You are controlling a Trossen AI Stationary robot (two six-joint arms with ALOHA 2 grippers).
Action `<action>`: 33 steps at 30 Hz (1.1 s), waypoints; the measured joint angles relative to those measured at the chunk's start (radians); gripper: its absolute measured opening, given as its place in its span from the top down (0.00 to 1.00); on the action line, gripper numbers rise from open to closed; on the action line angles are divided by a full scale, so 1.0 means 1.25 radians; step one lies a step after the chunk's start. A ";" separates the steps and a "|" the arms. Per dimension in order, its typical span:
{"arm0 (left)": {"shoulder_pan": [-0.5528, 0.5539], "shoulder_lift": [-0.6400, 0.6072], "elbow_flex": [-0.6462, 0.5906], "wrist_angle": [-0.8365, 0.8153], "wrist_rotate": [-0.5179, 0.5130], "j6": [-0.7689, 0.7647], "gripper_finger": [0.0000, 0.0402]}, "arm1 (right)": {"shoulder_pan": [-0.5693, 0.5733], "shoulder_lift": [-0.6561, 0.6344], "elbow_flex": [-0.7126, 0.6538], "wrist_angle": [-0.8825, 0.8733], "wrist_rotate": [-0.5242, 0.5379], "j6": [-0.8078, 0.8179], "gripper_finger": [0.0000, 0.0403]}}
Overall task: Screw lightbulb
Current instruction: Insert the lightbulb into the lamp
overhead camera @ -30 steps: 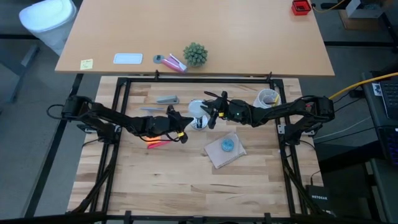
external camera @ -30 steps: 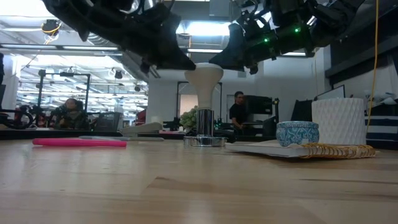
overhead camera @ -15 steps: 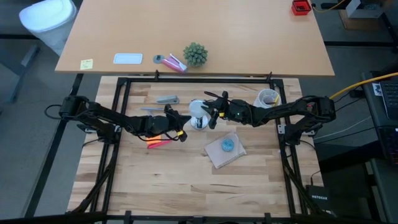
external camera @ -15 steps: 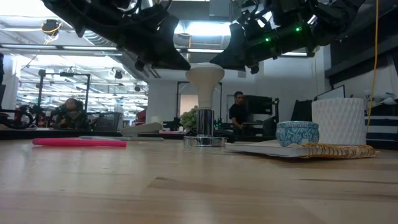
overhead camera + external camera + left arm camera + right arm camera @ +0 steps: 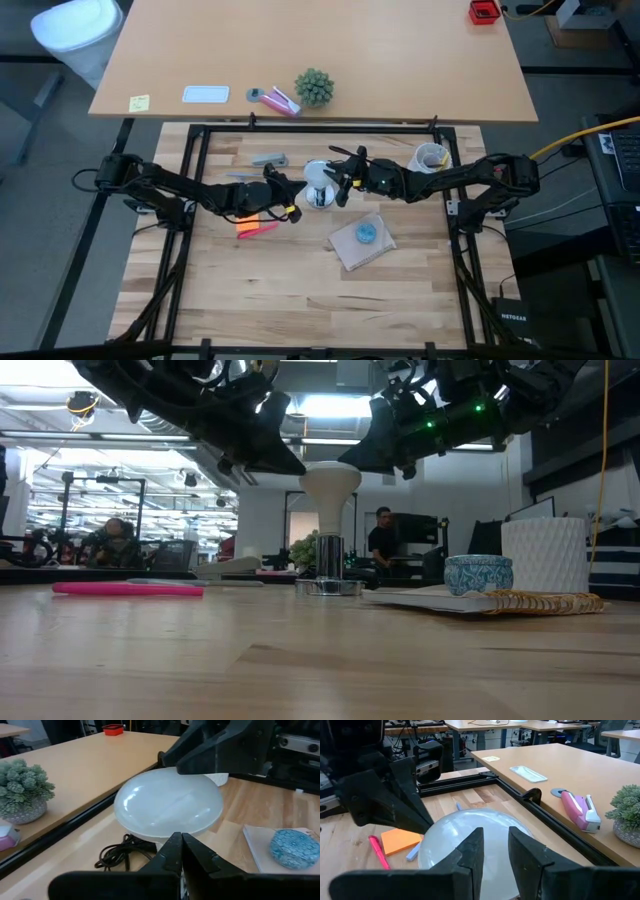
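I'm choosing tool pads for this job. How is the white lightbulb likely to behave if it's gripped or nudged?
The lightbulb has a smooth, glossy round dome, so it probably slips easily under hard pads. It looks like thin frosted glass or plastic, likely light and fragile. Standing upright on a narrow neck in the small socket, wide end up, it may tip if nudged sideways.

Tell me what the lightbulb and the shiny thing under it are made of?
The lightbulb looks like frosted white glass or plastic: smooth, milky, with soft glints. The socket beneath it looks like polished metal, silvery and mirror-bright. The table is pale wood with visible grain.
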 joint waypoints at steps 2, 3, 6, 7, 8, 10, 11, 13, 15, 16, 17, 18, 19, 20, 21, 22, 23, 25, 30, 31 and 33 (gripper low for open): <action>0.009 0.000 0.000 0.000 -0.001 0.000 1.00 | -0.001 0.000 0.000 0.000 -0.002 0.000 0.78; 0.013 0.000 0.000 0.000 -0.001 0.000 1.00 | -0.001 0.000 0.000 -0.001 -0.003 0.000 0.78; 0.023 0.000 0.000 0.000 -0.002 0.000 1.00 | 0.000 0.000 0.000 -0.001 -0.005 0.000 0.78; 0.026 0.000 0.000 0.000 -0.002 0.000 1.00 | 0.000 0.000 0.000 -0.001 -0.006 0.000 0.78; 0.029 0.000 0.000 0.000 -0.002 0.000 1.00 | 0.000 0.000 0.000 -0.001 -0.013 0.000 0.78; 0.033 0.000 0.000 -0.002 -0.003 0.000 1.00 | 0.000 0.000 0.000 -0.001 -0.031 0.000 0.78; 0.036 0.000 0.000 -0.002 -0.003 0.000 1.00 | 0.000 0.000 0.000 -0.001 -0.035 0.000 0.78; 0.040 0.000 0.000 -0.004 -0.002 0.000 1.00 | 0.000 0.000 0.000 -0.002 -0.047 0.000 0.78; 0.042 0.000 0.000 -0.004 -0.002 0.000 1.00 | 0.000 0.000 0.000 -0.002 -0.048 0.000 0.78; 0.042 0.000 0.000 -0.005 -0.002 0.001 1.00 | 0.000 0.000 0.000 -0.002 -0.049 0.000 0.78; 0.044 0.001 0.000 -0.006 -0.002 0.004 1.00 | 0.000 0.000 0.000 -0.002 -0.049 0.000 0.78; 0.045 0.001 0.000 -0.006 -0.003 0.006 1.00 | 0.000 0.000 0.000 -0.002 -0.049 0.000 0.78; 0.046 0.001 0.000 -0.006 -0.003 0.008 1.00 | 0.000 0.000 0.000 -0.002 -0.049 0.000 0.78; 0.047 0.001 0.000 -0.006 -0.005 0.015 1.00 | 0.000 0.000 0.000 -0.002 -0.049 0.000 0.78; 0.048 0.001 0.000 -0.006 -0.006 0.019 1.00 | 0.000 0.000 0.000 -0.002 -0.049 0.000 0.78; 0.048 0.001 0.000 -0.006 -0.010 0.024 1.00 | 0.000 0.000 0.000 -0.002 -0.049 0.000 0.78; 0.048 0.001 0.000 -0.006 -0.015 0.030 1.00 | 0.000 0.000 0.000 -0.001 -0.049 0.000 0.78; 0.044 0.001 0.000 -0.005 -0.041 0.046 1.00 | 0.000 0.000 0.000 -0.001 -0.046 0.000 0.78; 0.018 -0.015 0.000 -0.006 -0.078 0.059 1.00 | 0.000 0.000 0.000 -0.001 -0.041 0.000 0.78; 0.011 -0.020 0.000 -0.005 -0.078 0.059 1.00 | 0.000 0.000 0.000 -0.001 -0.041 0.000 0.78; -0.005 -0.026 0.000 -0.002 -0.079 0.059 1.00 | 0.000 0.000 0.000 0.000 -0.041 0.000 0.78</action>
